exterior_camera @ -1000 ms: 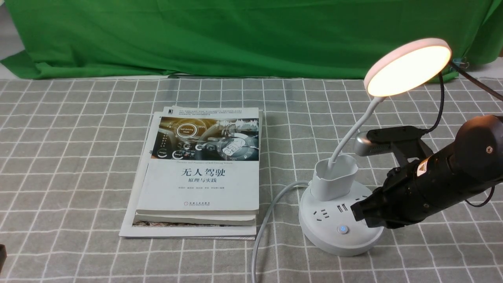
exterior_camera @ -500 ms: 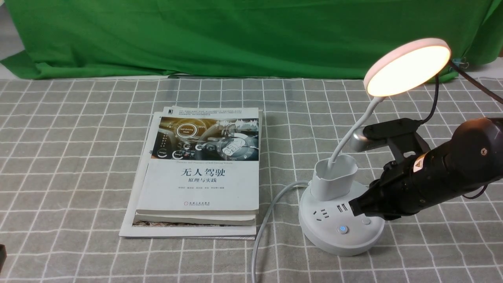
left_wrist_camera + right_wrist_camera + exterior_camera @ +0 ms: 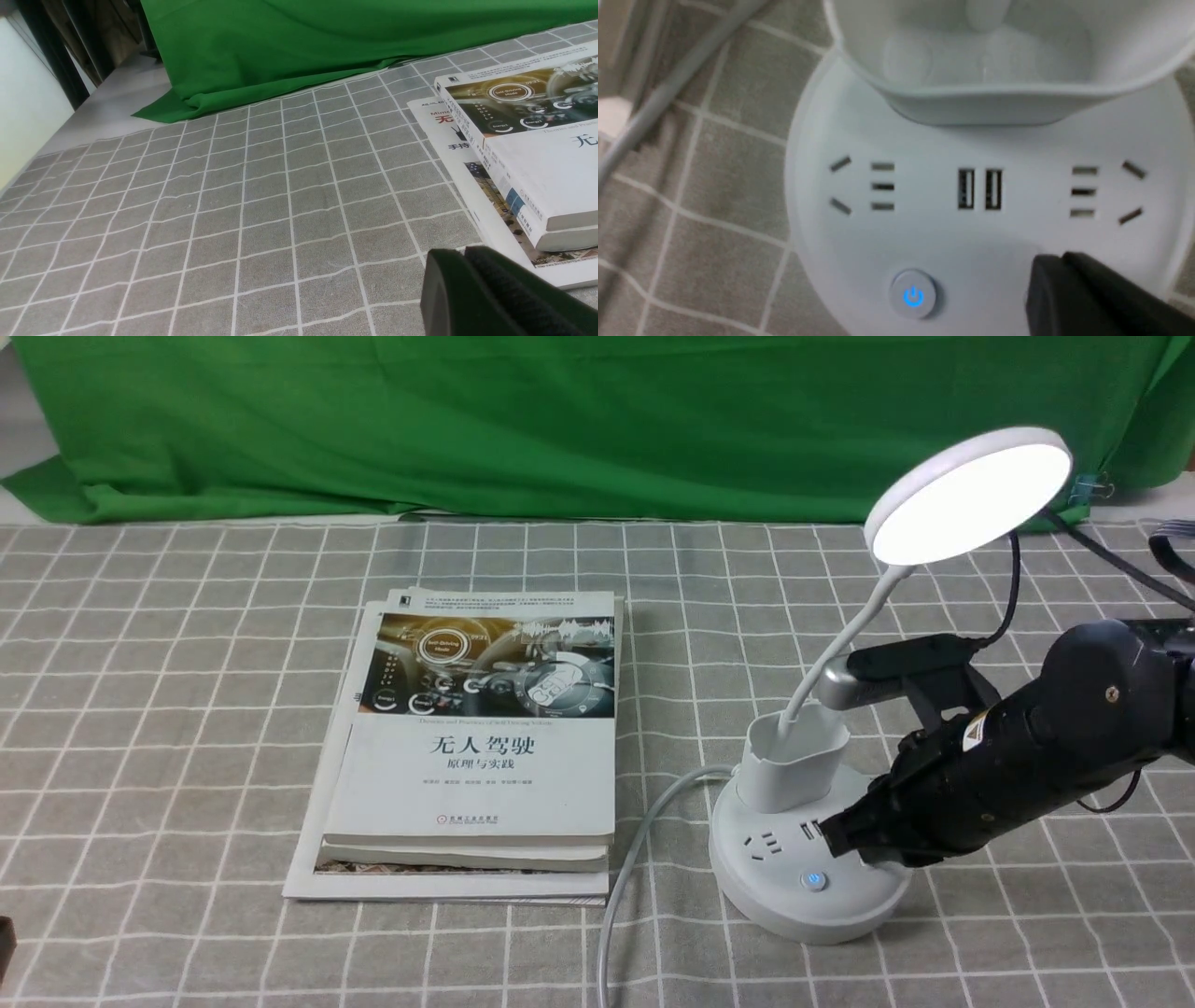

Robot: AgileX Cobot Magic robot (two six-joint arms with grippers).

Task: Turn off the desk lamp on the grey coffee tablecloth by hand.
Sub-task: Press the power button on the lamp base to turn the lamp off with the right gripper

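Note:
The white desk lamp stands at the right on the grey coffee tablecloth (image 3: pixel 187 709), its disc head (image 3: pixel 971 495) plain white with no warm glow. On its round base (image 3: pixel 775 905) a button with a blue light (image 3: pixel 815 880) shows beside the sockets. My right gripper (image 3: pixel 837 845), the hand, is shut and its tip rests on the base just right of that button, covering the spot beside it. The right wrist view shows the lit button (image 3: pixel 913 295) and the black tip (image 3: pixel 1057 268) down on the base. My left gripper (image 3: pixel 460 254) hangs shut over the cloth, holding nothing.
A stack of books (image 3: pixel 476 747) lies left of the lamp, with the lamp's white cord (image 3: pixel 635 859) running between them to the front edge. A cup-shaped holder (image 3: pixel 794 761) rises from the base. A green cloth backdrop (image 3: pixel 560 420) hangs behind.
My right gripper slid left and down onto the lamp base, covering the small button beside the blue-lit one. The lamp head went from a warm yellow glow to plain white.

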